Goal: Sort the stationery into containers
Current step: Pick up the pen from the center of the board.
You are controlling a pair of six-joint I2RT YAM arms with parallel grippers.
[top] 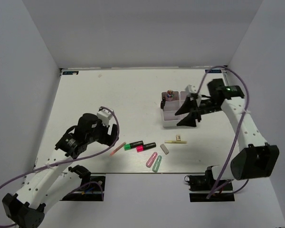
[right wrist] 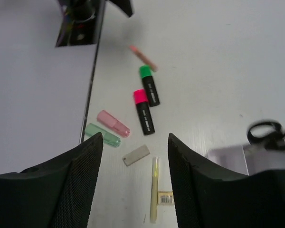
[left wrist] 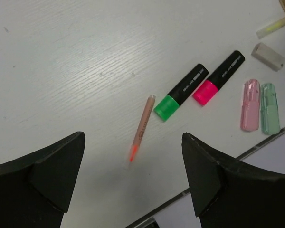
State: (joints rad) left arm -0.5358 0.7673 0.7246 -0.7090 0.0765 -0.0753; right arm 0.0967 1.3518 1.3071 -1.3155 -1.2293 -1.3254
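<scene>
From above, the left gripper (top: pixel 113 135) hovers just beside the pink pen (top: pixel 118 148), probably lining up a pick. The right gripper (top: pixel 191 121) hangs over the trays (top: pixel 171 122).

In the left wrist view, the jaws are spread wide either side of the pen. The highlighters (left wrist: pixel 181 99) and erasers (left wrist: pixel 250 104) lie beyond, unsorted.

In the right wrist view, the jaws stand apart and empty. The scissors (right wrist: pixel 268 133), blurred, sit in a tray at the right edge.
</scene>
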